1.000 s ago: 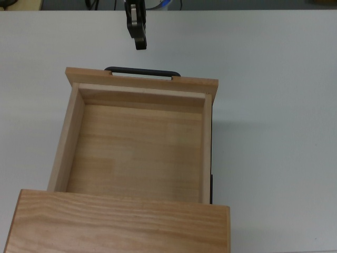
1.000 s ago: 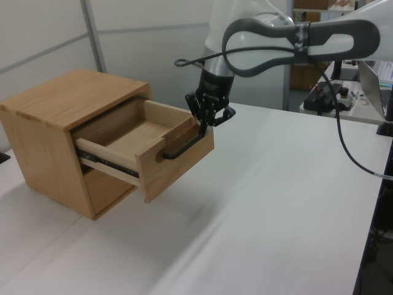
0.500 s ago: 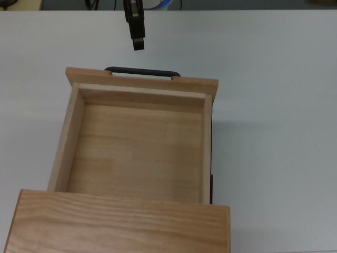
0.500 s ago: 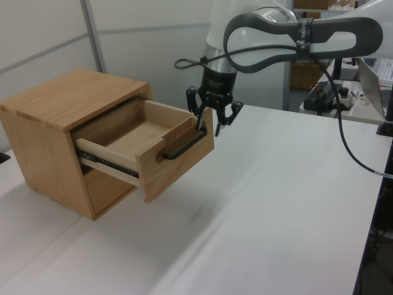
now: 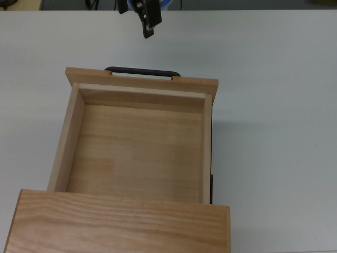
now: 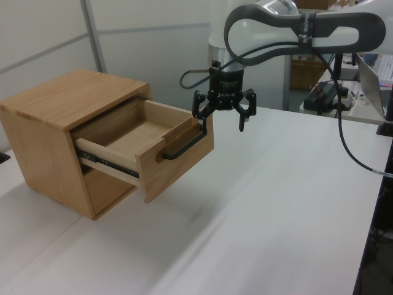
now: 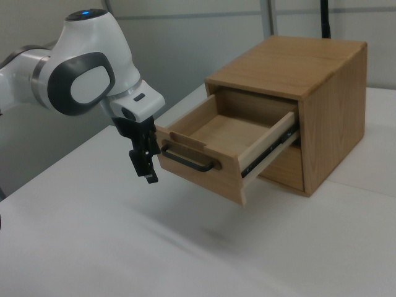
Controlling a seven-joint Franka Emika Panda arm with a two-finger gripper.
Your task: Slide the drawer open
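Your gripper [image 6: 225,118] hangs with its fingers spread wide and nothing between them, just off the drawer's black handle [image 6: 182,145], near the upper middle of the left view. The drawer [image 5: 134,141] fills the centre of the top view, pulled well out of the cabinet [image 6: 56,132]. Its front panel faces the top view's upper edge, and the handle's long axis runs across that frame, left to right, above the white table [image 5: 274,132].
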